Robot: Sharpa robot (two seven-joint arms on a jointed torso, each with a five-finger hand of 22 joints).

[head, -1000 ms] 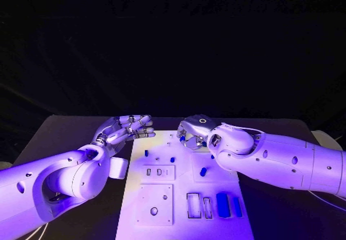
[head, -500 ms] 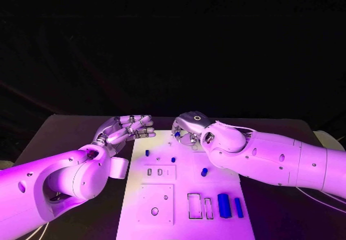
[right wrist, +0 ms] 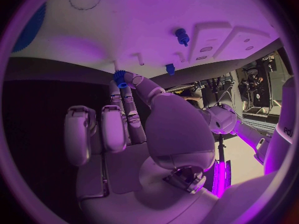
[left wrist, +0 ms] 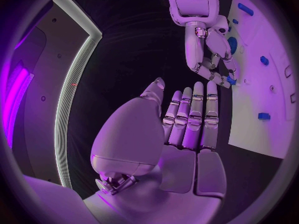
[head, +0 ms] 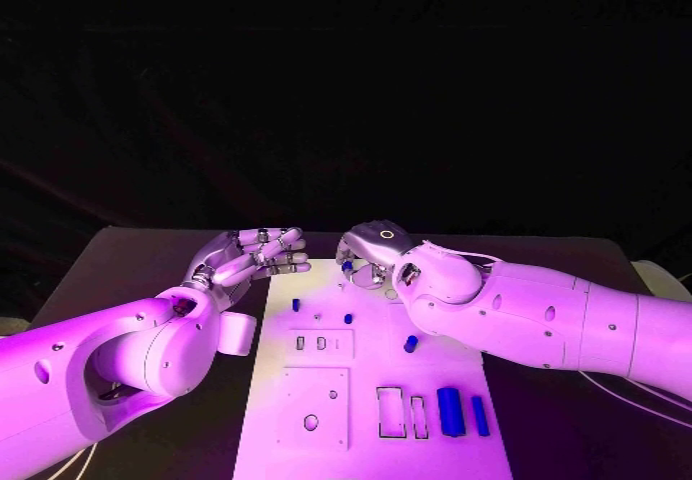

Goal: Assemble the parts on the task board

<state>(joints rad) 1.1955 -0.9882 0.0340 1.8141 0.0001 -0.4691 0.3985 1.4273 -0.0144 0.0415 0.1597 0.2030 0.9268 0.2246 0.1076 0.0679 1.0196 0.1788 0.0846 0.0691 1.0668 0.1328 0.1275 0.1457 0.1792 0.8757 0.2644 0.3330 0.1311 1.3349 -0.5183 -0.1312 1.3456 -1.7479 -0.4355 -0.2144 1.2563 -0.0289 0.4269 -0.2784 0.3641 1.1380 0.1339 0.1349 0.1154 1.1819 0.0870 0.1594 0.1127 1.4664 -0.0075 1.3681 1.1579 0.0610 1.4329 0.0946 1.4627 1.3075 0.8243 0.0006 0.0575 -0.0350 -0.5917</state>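
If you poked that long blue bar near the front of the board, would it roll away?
Probably not far. The bar lies flat, lengthwise, on the level board. It looks rigid and small, so likely light. If its sides are rounded, a sideways poke might roll it.

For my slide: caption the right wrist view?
Right hand pinches a blue part beside the task board.

Over the last second the right hand (head: 371, 258) has drifted toward ten o'clock across the far end of the task board (head: 368, 400), from near the board's middle line to just left of it, closing on the left hand (head: 253, 257). It pinches a small blue gear-like part (right wrist: 119, 78) at its fingertips (right wrist: 127, 79), just above the board's far edge. The right forearm has followed, swinging further over the board.
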